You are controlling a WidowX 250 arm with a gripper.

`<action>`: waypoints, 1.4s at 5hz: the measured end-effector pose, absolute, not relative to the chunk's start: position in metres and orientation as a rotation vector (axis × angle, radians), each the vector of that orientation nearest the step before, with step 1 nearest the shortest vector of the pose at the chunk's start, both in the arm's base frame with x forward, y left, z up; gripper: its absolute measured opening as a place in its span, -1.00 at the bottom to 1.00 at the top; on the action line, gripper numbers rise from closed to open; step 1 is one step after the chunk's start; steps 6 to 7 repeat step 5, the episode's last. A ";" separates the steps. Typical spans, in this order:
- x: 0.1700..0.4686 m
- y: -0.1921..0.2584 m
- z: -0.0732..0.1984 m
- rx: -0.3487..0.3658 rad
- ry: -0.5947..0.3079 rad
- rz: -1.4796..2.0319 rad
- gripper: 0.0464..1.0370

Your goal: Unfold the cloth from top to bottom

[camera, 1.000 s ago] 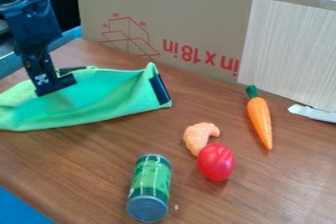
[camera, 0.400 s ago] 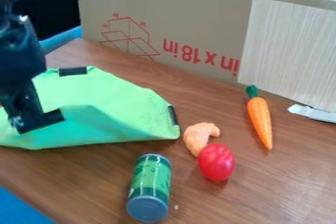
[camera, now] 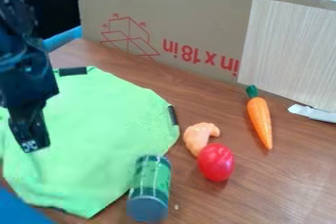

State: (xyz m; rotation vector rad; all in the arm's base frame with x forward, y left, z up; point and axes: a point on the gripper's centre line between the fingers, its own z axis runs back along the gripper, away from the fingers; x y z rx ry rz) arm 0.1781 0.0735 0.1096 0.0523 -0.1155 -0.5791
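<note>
Black arm, white-patterned marking

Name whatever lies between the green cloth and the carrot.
The camera view shows a curved, pale-orange piece between the cloth and the carrot, nearer the cloth.

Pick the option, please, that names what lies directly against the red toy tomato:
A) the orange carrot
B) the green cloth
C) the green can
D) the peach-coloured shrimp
D: the shrimp touches the upper left of the tomato.
</note>
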 end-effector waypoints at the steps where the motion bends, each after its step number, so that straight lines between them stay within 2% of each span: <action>1: 0.176 0.070 0.104 0.016 -0.078 -0.523 0.50; 2: 0.178 0.068 0.112 -0.008 -0.077 -0.503 0.92; 4: 0.215 0.098 0.144 -0.055 -0.119 -0.399 0.93; 5: 0.238 0.117 0.159 -0.017 -0.150 -0.342 0.93; 7: 0.238 0.117 0.159 -0.017 -0.150 -0.342 0.93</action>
